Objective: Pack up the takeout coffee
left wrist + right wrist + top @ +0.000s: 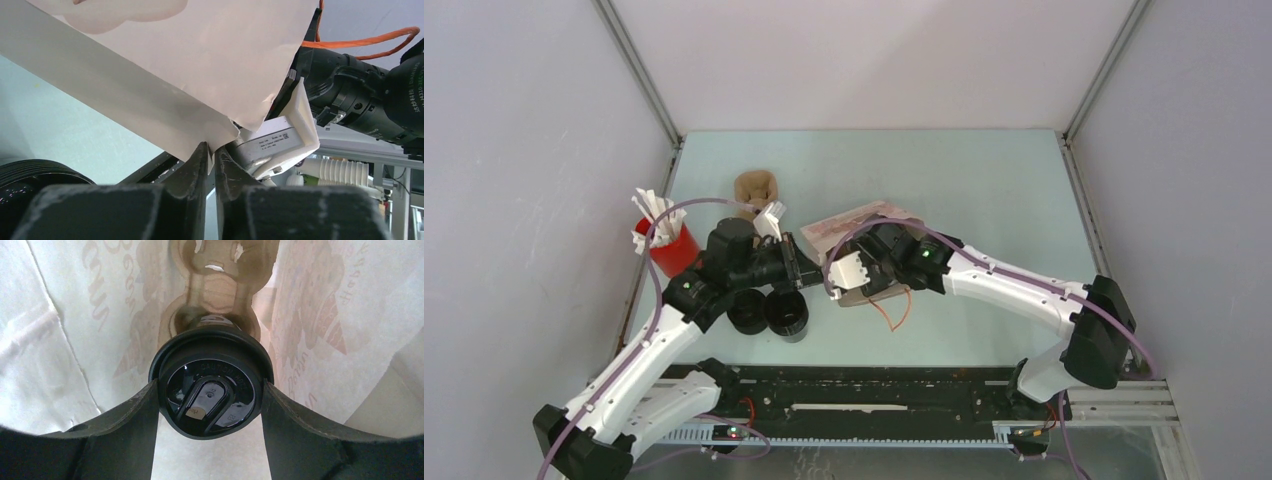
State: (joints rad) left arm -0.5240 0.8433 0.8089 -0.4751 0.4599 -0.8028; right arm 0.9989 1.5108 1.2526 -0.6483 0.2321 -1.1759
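Right wrist view: my right claw (pixel 210 386) grasps the takeout coffee (pixel 212 365) inside the paper bag (pixel 75 340), near the carrier (pixel 217 295). My left claw (pixel 212 152) pinches the bag's lip; I should advance straight, without brushing the paper.

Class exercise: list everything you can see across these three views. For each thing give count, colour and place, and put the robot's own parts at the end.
held coffee cup: one, black with a black lid, inside the paper bag between the right gripper's fingers
loose coffee cups: two, black, on the table beside the left arm
paper bag: one, pale pink with print, standing upright mid-table
red cup: one, red, at the table's left edge
white sticks: several, white, standing in the red cup
cup carriers: two, brown, one on the table beyond the left gripper and one inside the paper bag
table: one, pale green
left gripper: one, black fingers, pinching the paper bag's edge
right gripper: one, black fingers, inside the paper bag
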